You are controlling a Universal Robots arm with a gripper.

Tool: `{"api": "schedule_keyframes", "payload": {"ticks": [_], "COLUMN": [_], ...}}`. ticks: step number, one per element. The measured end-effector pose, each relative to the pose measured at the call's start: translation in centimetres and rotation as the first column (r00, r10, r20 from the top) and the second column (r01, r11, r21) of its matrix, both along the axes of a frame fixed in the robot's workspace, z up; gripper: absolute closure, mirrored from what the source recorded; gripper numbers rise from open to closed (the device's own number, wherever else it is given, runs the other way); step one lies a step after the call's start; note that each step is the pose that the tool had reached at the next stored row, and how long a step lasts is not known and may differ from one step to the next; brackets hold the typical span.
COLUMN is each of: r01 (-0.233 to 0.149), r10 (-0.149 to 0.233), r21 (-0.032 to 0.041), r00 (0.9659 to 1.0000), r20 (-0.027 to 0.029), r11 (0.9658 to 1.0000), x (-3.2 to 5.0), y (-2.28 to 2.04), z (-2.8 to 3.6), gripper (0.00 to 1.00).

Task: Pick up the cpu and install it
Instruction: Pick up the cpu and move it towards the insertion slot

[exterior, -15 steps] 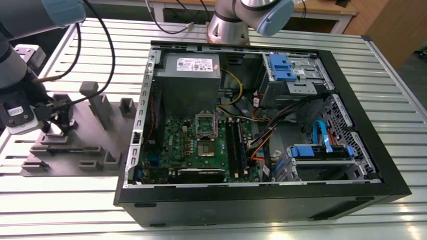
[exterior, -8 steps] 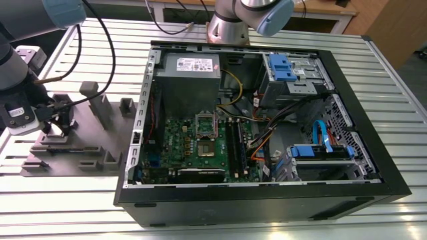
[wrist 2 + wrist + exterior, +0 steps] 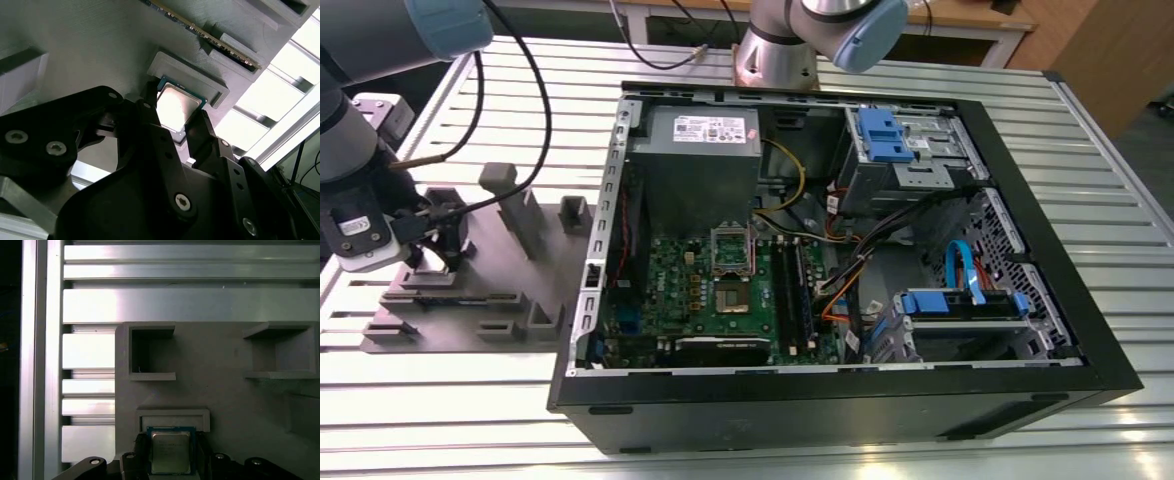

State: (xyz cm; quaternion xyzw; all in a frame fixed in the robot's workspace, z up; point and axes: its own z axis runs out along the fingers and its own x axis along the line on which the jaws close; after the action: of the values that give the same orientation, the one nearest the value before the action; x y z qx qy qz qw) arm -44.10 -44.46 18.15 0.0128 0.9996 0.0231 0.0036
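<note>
Black tool (image 3: 174,111) stood closed to the width of the cpu (image 3: 179,102), fingers (image 3: 152,117) against 2 opposite edges. That cpu lay on the grey fixture (image 3: 225,390), seemingly not yet lifted. Installing remained: the socket (image 3: 731,298), in the case (image 3: 854,410) beside the fixture, looked unfilled.

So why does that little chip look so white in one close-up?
In the second wrist view, glare bleaches the top of the cpu, and the table behind it blows out white; in the first wrist view the chip reads evenly, though the slats glare too; the exterior view is evenly lit, the computer case dimmer inside.
</note>
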Motion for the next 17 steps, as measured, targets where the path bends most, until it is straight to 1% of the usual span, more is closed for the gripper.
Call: {"api": "schedule_keyframes", "payload": {"ticks": [8,9,10,17], "r01": [0.0,0.0,0.0,0.0], "r10": [0.0,0.0,0.0,0.0], "r21": [0.0,0.0,0.0001,0.0002], "r00": [1.0,1.0,1.0,1.0], "r20": [0.0001,0.0001,0.0,0.0], "r11": [1.0,1.0,1.0,1.0], "x": [0.0,0.0,0.0,0.0], "y": [0.0,0.0,0.0,0.0], "z": [-0.01,-0.01,-0.01,0.0], "gripper": [0.53,0.52,0.45,0.45]}}
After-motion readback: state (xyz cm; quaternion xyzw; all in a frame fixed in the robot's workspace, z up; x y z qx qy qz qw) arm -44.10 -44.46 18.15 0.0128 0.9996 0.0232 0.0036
